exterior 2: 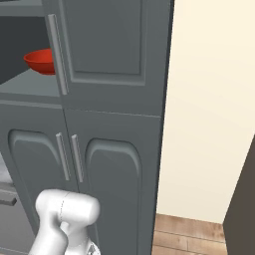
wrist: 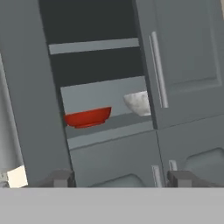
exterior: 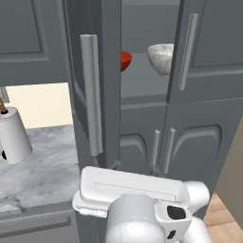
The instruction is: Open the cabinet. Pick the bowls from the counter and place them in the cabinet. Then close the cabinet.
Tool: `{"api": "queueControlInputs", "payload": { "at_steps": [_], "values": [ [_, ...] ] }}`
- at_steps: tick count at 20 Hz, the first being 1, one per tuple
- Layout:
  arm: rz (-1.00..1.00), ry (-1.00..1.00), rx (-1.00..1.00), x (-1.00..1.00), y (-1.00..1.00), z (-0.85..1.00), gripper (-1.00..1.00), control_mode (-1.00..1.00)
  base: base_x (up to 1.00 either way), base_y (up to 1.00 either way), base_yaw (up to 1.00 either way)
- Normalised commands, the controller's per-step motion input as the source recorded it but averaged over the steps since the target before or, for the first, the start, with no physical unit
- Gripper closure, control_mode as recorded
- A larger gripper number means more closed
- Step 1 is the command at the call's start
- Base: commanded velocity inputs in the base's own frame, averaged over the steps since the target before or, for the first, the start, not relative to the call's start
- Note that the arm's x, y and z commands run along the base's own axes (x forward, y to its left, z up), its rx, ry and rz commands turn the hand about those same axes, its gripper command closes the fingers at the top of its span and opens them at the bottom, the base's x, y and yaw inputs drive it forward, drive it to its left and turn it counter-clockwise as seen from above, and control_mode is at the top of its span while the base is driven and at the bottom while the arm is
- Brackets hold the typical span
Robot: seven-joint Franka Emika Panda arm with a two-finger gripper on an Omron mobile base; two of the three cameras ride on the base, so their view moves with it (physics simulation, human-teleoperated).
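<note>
Ahead of your empty, parted jaws both bowls, red bowl (wrist: 88, 117) and marbled bowl (wrist: 138, 103), sit shelved; only shutting the cabinet doors (wrist: 183, 61) remains.

A glossy white arm (exterior: 142, 209) of rounded segments with dark joint recesses and 2 dark fingertips (wrist: 59, 178).
</note>
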Motion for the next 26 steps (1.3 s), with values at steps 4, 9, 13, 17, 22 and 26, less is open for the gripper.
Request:
{"api": "queueControlInputs", "payload": {
  "at_steps": [4,9,13,17,22,26],
  "values": [
    [-0.06,0.02,-0.14,1.00,0.01,-0.12,-1.00,-1.00,0.00,0.00,0.00],
    [-0.12,0.01,-0.16,1.00,0.10,-0.12,-1.00,-1.00,0.00,0.00,0.00],
    [-0.12,0.00,-0.14,1.00,0.04,-0.16,-1.00,-1.00,0.00,0.00,0.00],
    [-0.11,0.00,-0.13,1.00,0.00,-0.23,-1.00,-1.00,0.00,0.00,0.00],
    [-0.11,-0.01,-0.14,1.00,0.00,-0.14,-1.00,-1.00,0.00,0.00,0.00],
    [-0.11,-0.03,-0.12,1.00,0.00,-0.09,-1.00,-1.00,0.00,0.00,0.00]
  ]
}}
